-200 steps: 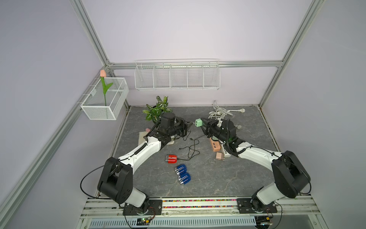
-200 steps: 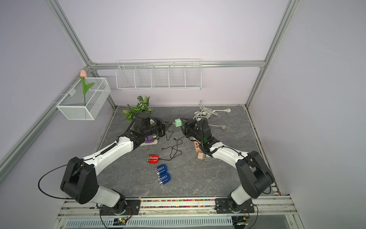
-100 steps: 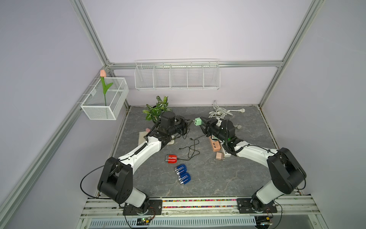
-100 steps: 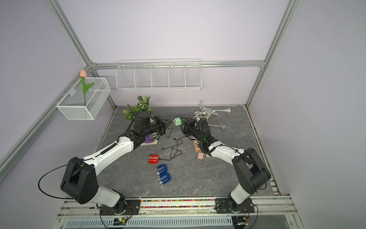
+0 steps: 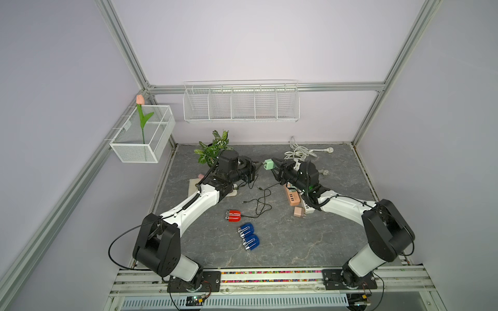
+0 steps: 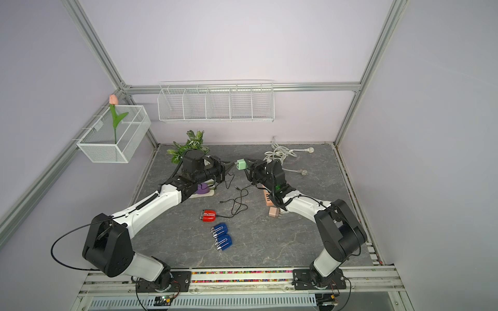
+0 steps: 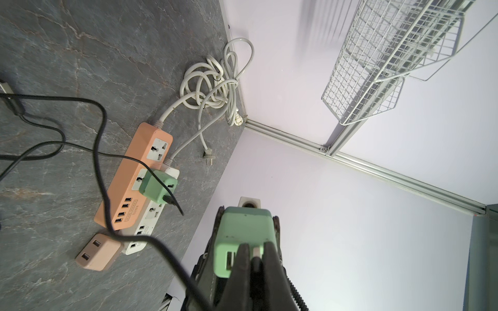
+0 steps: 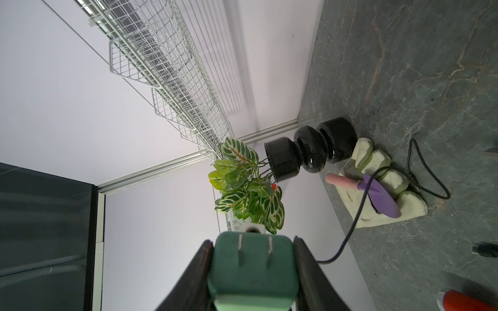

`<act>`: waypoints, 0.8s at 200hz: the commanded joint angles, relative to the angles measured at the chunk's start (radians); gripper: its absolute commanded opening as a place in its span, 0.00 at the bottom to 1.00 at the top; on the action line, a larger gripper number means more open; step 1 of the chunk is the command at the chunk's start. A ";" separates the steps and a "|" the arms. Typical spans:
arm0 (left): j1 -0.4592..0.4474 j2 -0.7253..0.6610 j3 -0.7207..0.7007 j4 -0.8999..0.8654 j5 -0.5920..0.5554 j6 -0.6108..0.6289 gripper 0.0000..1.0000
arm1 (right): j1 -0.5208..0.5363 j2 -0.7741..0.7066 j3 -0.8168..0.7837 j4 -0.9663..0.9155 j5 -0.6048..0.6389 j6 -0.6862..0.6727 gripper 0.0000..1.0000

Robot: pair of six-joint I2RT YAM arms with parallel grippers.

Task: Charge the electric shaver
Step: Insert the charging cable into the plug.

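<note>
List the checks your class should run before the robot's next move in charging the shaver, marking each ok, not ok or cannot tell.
1. The right gripper clamps the green USB adapter: ok.
2. The left gripper is shut on the USB plug: ok.
3. The plug is fully seated in the adapter's port: cannot tell; the fingers hide the joint.
4. The adapter's two prongs are bare: ok.
5. The orange power strip has a free socket: ok.
6. The cable to the purple shaver lies slack: ok.
</note>
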 commanded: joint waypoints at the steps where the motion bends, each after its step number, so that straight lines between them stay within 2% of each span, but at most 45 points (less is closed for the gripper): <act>1: -0.004 0.001 0.043 -0.038 0.007 0.029 0.00 | 0.010 -0.006 0.023 0.002 -0.018 0.033 0.11; 160: -0.010 0.033 0.091 -0.102 0.017 0.077 0.00 | 0.020 0.002 0.024 -0.001 -0.032 0.050 0.09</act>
